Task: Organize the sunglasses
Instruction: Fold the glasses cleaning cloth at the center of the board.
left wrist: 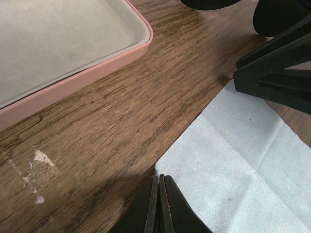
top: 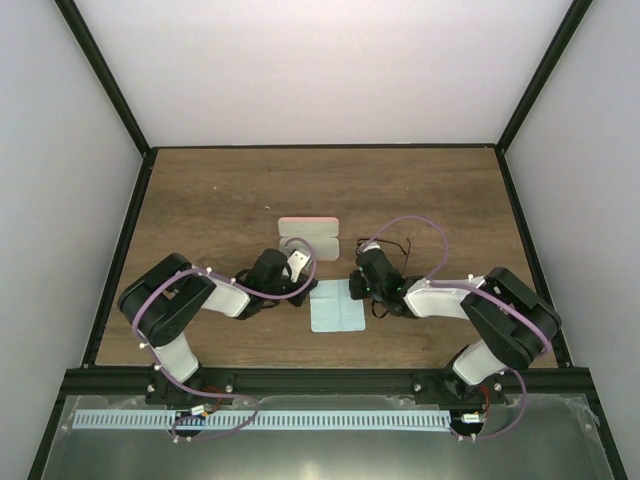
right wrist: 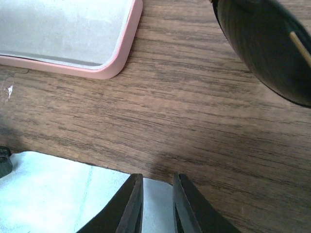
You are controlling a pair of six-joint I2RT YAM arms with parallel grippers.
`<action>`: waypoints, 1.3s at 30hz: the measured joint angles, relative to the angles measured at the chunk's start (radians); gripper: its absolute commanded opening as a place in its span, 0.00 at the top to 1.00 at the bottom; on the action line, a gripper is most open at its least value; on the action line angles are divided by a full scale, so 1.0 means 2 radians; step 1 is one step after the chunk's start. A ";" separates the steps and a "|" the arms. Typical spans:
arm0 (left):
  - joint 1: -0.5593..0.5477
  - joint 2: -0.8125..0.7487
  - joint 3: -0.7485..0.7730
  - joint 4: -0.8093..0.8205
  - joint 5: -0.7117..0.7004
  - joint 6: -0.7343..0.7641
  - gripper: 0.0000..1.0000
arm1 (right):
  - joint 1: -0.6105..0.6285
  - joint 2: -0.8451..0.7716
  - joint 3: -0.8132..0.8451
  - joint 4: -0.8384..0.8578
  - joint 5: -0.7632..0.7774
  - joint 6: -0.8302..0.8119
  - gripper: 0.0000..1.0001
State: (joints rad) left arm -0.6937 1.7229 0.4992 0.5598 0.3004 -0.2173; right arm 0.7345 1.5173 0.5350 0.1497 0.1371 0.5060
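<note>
A: How did the right gripper [right wrist: 156,180] stand?
B: Its 2 fingers were a narrow slit apart over the edge of the blue cloth [right wrist: 48,194], gripping nothing. The left gripper [left wrist: 159,178] was closed at the cloth's corner.
A: And the sunglasses [right wrist: 267,46]?
B: They lay on the table [right wrist: 170,111] beyond the right gripper, off to its right, clear of it, near the pink case [right wrist: 124,58].

Right wrist view: dark-lensed wire-frame sunglasses [right wrist: 267,48] cut off at the far right corner; pink hard case [right wrist: 124,53] cut off far left; light blue cloth [right wrist: 48,194] cut off at the near edge.
</note>
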 measured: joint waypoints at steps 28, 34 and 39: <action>0.000 0.000 0.000 0.000 0.000 -0.006 0.96 | 0.001 0.001 -0.007 0.007 -0.002 0.002 0.80; 0.000 0.000 0.000 0.000 0.000 -0.006 0.96 | 0.004 0.002 -0.007 0.007 -0.002 0.002 0.87; 0.000 0.000 0.000 0.000 0.000 -0.007 0.96 | 0.004 0.002 -0.007 0.007 -0.001 0.003 0.93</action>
State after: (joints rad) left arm -0.6937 1.7229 0.4992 0.5598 0.3004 -0.2306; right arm 0.7429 1.5219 0.5205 0.1631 0.1352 0.5129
